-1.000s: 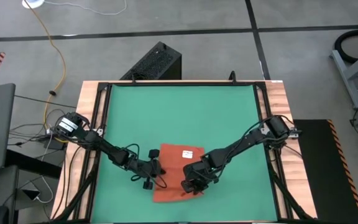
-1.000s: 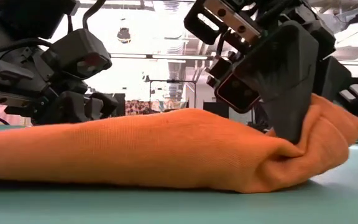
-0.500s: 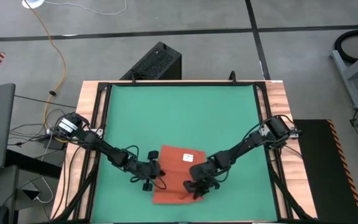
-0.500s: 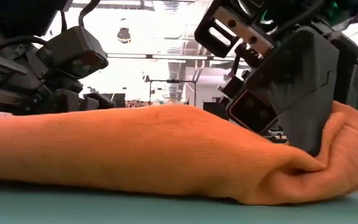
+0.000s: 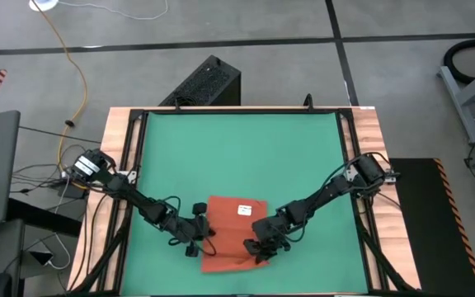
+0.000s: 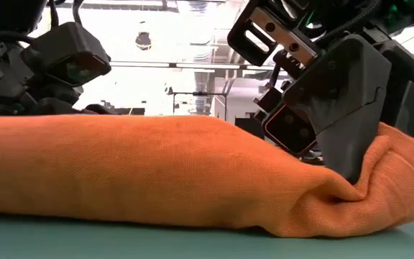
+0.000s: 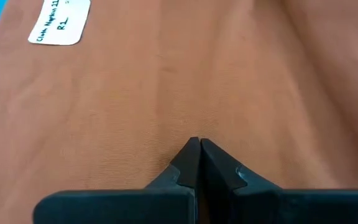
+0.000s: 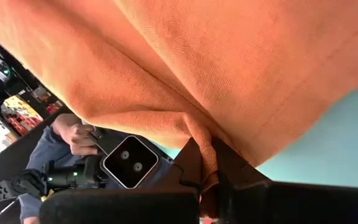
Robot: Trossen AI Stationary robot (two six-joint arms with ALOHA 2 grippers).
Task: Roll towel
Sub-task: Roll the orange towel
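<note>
Bunching soft ribbed orange towel (image 6: 157, 173); right hand (image 8: 209, 163) pinching fold.

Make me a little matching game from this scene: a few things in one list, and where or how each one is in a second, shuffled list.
Things:
1. towel
2. white tag
3. left tool
4. right tool

States:
A. shut, tips resting on flat orange cloth
B. pinching a bunched fold of cloth
C. lying on the green mat, near its front edge
D. on top of the orange cloth

Pairs: 1-C, 2-D, 3-A, 4-B
</note>
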